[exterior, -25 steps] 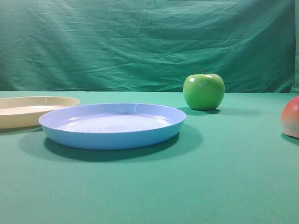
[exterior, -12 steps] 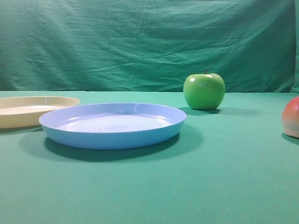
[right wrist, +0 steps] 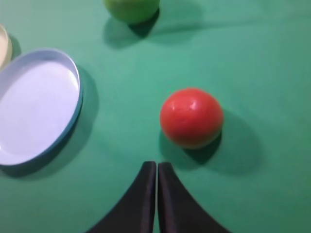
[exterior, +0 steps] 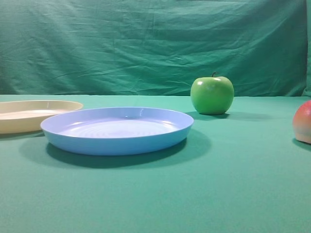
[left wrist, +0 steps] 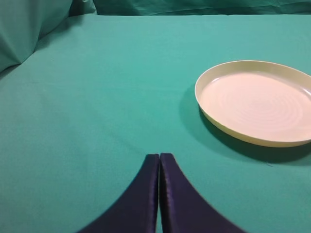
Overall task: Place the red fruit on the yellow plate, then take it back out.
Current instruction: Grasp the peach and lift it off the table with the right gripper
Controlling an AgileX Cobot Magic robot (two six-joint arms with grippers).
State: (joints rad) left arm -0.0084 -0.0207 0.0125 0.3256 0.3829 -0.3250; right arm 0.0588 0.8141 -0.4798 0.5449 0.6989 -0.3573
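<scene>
in the high view nothing had shifted over the last second: the red fruit (exterior: 303, 121) sat far right, the yellow plate (exterior: 29, 115) far left. our left gripper (left wrist: 159, 158) hung clenched near the plate, our right gripper (right wrist: 156, 166) clenched just short of the fruit; we judged the pick unstarted.

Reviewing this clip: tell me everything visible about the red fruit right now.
The red fruit is round, smooth and slightly glossy, with small highlights on top; from the side it is red above, fading to pale yellow-orange below. No stem shows. It sits on the green cloth, casting a shadow, cut off by the right edge of the high view. Nothing touches it: the right tool, shut, is just short of it, and the blue plate and green apple lie apart.
</scene>
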